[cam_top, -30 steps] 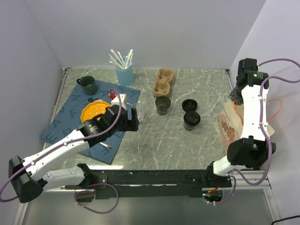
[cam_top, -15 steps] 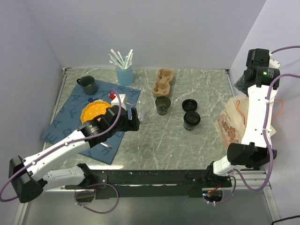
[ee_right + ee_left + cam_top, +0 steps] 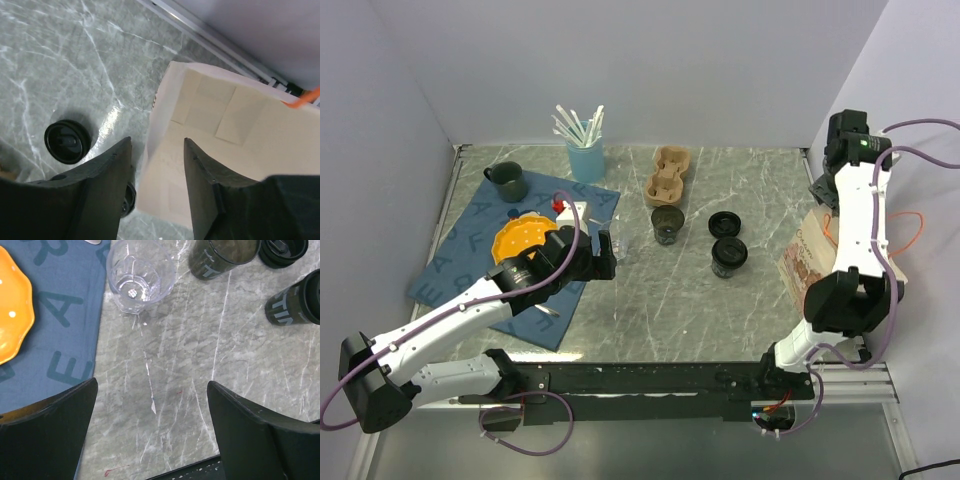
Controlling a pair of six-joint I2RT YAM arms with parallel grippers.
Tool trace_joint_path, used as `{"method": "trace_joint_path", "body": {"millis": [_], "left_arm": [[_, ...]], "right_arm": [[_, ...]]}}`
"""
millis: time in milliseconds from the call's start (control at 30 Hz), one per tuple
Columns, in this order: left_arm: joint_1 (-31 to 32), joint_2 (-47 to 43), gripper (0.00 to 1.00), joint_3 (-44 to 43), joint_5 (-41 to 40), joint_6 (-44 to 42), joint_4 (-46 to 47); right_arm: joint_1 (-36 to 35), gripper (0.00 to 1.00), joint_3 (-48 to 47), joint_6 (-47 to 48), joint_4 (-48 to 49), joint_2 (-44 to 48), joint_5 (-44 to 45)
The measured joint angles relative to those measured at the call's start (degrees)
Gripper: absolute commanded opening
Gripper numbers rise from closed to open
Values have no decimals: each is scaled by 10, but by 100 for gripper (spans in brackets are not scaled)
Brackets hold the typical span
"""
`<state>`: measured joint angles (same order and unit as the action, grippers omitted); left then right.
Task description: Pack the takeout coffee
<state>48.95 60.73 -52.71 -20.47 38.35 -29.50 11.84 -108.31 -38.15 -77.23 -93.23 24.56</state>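
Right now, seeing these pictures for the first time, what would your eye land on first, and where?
The orange plate glows on the blue mat at left, beside the left gripper, its jaws wide open short of a clear glass. At far right the right gripper hovers open over a paper bag, with the lidded black takeout cup standing mid-table.

The top view is lit evenly and softly from above, and only short, faint shadows are cast on the tabletop (image 3: 720, 315). In the right wrist view a pale sheen is seen on the stone left of centre. The fingers (image 3: 50, 435) of the left hand (image 3: 152, 385) and of the right hand (image 3: 157, 141) are rendered dark and blurred along the bottom of both wrist frames.
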Motion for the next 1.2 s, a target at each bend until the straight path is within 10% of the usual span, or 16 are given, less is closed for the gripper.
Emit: {"method": "trace_joint_path", "body": {"millis": [167,867,1200], "left_arm": [[-2,-3,97,1,-5,0,-4],[-3,-11,96,-31,-29,0,-47],[-19,-11,96,-98,-111,5,-124]], "right_arm": [[0,0,28,-19,5,-16,3],[-71,0,-325,95,2,-2,17],[-205,0,-239,122,34,129,-102]]}}
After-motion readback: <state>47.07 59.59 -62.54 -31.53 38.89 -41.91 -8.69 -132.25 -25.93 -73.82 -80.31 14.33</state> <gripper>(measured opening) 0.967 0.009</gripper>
